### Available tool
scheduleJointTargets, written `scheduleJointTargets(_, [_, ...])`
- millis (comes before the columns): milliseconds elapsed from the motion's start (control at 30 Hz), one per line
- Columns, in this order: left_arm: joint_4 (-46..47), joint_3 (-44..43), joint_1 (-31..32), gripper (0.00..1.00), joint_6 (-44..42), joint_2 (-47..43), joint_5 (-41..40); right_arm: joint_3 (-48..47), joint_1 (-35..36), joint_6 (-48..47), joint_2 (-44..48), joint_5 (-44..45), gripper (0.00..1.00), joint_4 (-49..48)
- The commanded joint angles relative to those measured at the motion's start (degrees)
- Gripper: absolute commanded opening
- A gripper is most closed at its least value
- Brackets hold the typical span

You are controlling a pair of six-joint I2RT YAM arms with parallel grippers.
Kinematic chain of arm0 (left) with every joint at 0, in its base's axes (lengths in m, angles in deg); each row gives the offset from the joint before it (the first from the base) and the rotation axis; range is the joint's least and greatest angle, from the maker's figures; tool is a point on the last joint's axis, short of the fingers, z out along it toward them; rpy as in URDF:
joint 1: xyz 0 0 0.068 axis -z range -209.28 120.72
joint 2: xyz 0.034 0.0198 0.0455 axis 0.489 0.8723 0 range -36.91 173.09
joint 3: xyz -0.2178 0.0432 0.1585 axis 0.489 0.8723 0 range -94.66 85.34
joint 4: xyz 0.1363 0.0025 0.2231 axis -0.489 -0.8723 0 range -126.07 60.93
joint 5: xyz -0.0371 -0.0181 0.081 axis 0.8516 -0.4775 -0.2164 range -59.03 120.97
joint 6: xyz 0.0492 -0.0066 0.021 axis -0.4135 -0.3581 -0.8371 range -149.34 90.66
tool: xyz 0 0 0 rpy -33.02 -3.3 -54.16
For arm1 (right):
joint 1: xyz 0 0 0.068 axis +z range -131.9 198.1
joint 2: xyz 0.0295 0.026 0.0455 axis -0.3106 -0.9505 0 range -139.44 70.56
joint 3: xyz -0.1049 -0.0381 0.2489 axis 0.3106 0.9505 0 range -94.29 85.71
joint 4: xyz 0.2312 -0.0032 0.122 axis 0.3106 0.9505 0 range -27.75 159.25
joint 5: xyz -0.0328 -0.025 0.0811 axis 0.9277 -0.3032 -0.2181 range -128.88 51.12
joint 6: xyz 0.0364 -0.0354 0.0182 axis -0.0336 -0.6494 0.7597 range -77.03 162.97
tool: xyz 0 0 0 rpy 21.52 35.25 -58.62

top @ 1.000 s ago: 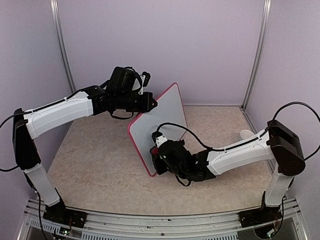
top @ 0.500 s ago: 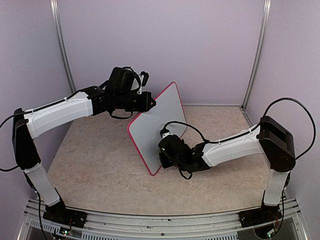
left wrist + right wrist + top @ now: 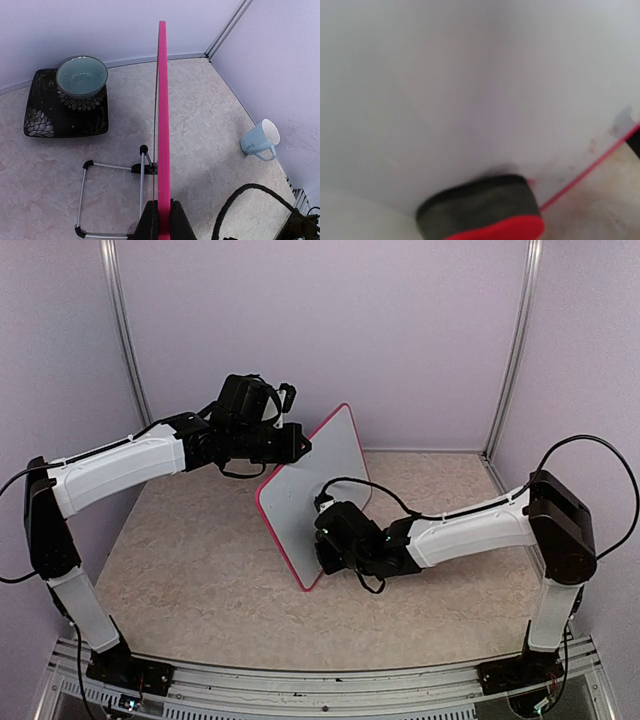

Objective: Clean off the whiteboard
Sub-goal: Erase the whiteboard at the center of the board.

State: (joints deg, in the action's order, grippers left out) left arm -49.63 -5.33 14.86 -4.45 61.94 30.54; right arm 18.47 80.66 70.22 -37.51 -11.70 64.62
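The whiteboard (image 3: 322,480) stands tilted on edge at the table's middle, its white face towards the right arm. My left gripper (image 3: 300,446) is shut on its pink frame at the top edge; in the left wrist view the frame (image 3: 162,95) runs edge-on between the black pads (image 3: 150,222). My right gripper (image 3: 326,546) holds a red-backed eraser with a dark felt (image 3: 480,207) against the board's lower face (image 3: 470,75), near the pink frame (image 3: 592,169). Its fingers are hidden. No writing shows on the face; the view is blurred.
Behind the board lie its wire stand (image 3: 112,200), a teal bowl (image 3: 81,75) on a black square plate (image 3: 62,117), and a light blue mug (image 3: 260,140) near the right wall. A black cable (image 3: 240,197) loops at the lower right.
My right gripper has slid the eraser up and to the right across the board's lower part, then back a little to the left. The left arm and the board have stayed still.
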Motion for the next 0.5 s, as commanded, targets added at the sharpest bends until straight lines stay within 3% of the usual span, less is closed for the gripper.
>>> scheduleJointTargets(0, [-5.73, 2.94, 2.44, 0.0, 2.28, 2.59, 3.08, -4.67, 2.64, -2.32, 3.47, -6.61, 0.14, -6.84])
scheduleJointTargets(467, [-5.9, 3.04, 2.44, 0.0, 2.28, 2.38, 3.15, -5.21, -3.25, 3.7, -2.53, -5.23, 0.13, -2.21])
